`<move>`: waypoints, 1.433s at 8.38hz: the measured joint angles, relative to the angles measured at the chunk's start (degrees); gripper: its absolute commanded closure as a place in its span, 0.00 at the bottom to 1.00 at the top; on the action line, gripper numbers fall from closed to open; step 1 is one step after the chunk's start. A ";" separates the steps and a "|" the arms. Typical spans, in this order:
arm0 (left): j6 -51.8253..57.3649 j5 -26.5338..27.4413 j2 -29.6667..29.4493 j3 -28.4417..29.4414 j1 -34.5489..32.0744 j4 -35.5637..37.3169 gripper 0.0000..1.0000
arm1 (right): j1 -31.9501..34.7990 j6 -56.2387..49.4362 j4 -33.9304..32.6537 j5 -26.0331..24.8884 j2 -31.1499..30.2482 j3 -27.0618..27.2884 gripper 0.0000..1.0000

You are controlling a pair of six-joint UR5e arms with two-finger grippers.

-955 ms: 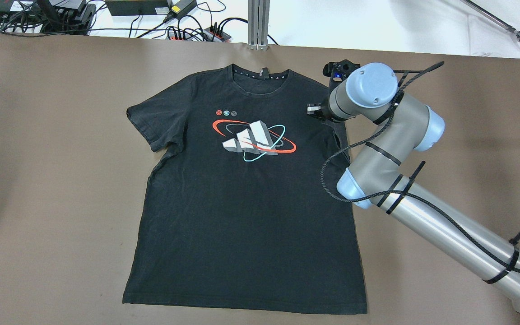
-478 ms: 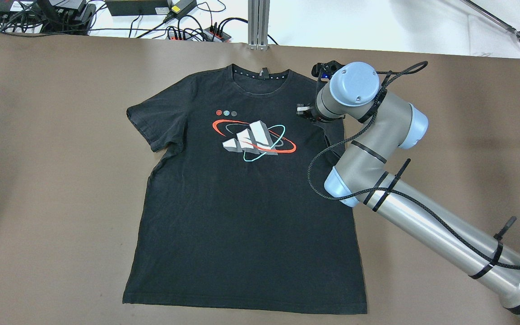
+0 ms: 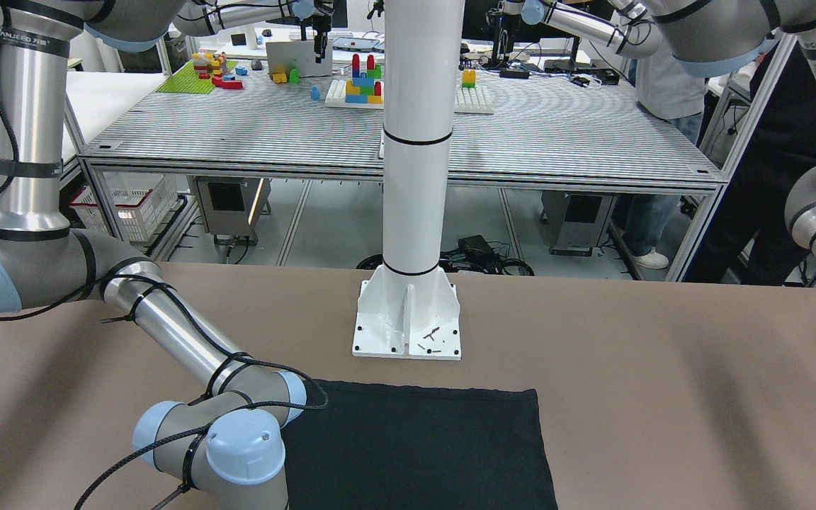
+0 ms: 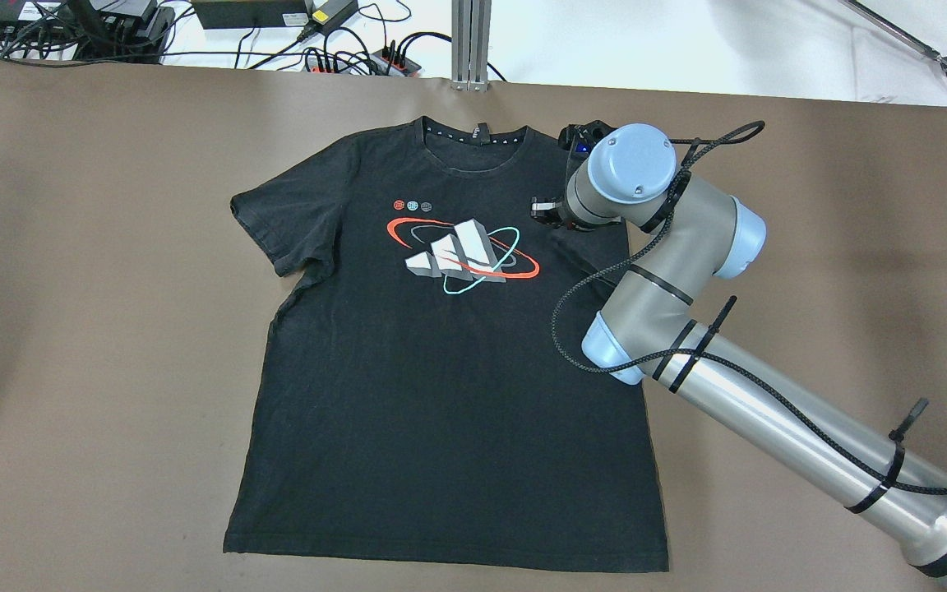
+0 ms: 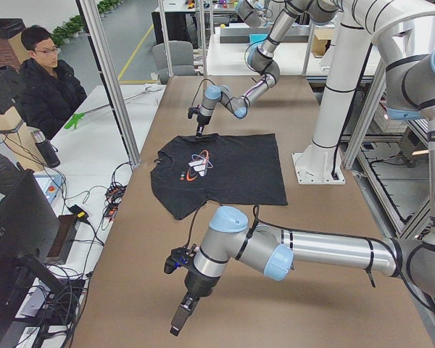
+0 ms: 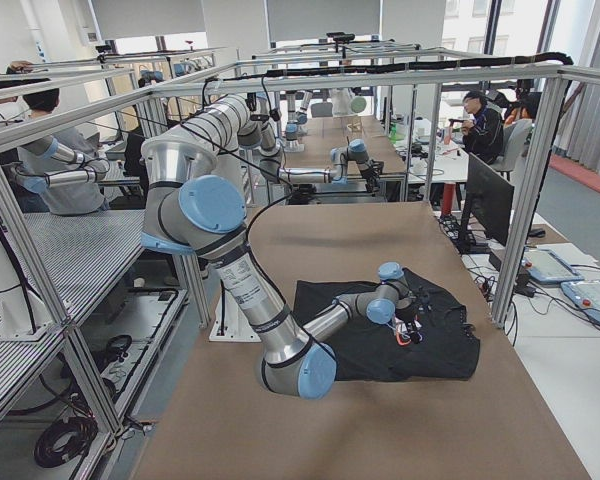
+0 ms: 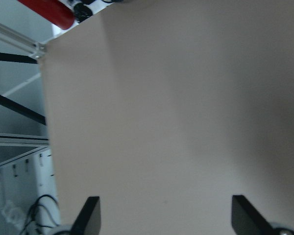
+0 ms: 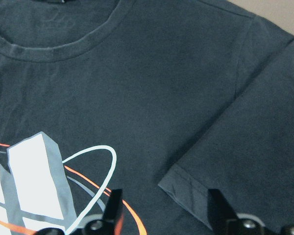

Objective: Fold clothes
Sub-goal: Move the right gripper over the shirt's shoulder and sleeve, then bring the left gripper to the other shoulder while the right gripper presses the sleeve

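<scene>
A black T-shirt [image 4: 441, 362] with a red, white and teal print lies flat on the brown table, collar at the far side. It also shows in the front view [image 3: 415, 446] and both side views [image 5: 225, 170] [image 6: 380, 340]. My right gripper [image 4: 546, 215] hangs open over the shirt's right shoulder, next to the print. In its wrist view the open gripper [image 8: 164, 215] frames the sleeve hem [image 8: 186, 196], holding nothing. My left gripper [image 7: 166, 218] is open and empty over bare table, far off the shirt's left side [image 5: 180, 319].
A white pole's base plate [image 3: 408, 319] is bolted to the table just behind the shirt's hem. Cables and power strips [image 4: 342, 57] lie beyond the far edge. An operator [image 5: 47, 80] sits beside the table. Brown tabletop [image 4: 95, 329] surrounds the shirt.
My right arm has moved left across the shirt's right shoulder, bringing the open gripper closer to the print. The shirt has not moved.
</scene>
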 measured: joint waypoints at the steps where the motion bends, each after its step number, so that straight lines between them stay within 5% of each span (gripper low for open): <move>1: -7.25 -2.81 -4.37 1.25 4.84 0.17 0.14 | -0.52 0.09 0.05 -0.20 -0.96 1.55 0.05; 5: -25.48 -4.75 -25.29 17.76 21.44 -1.34 0.31 | -1.40 0.09 -0.35 -0.27 -6.09 8.42 0.05; 9: -27.03 -4.74 -33.78 34.60 25.23 -12.22 0.41 | -1.45 0.09 -0.47 -0.29 -7.27 9.55 0.05; 12: -27.11 -4.70 -35.99 38.38 26.28 -14.32 0.52 | -1.45 0.09 -0.10 -0.33 -7.93 9.57 0.05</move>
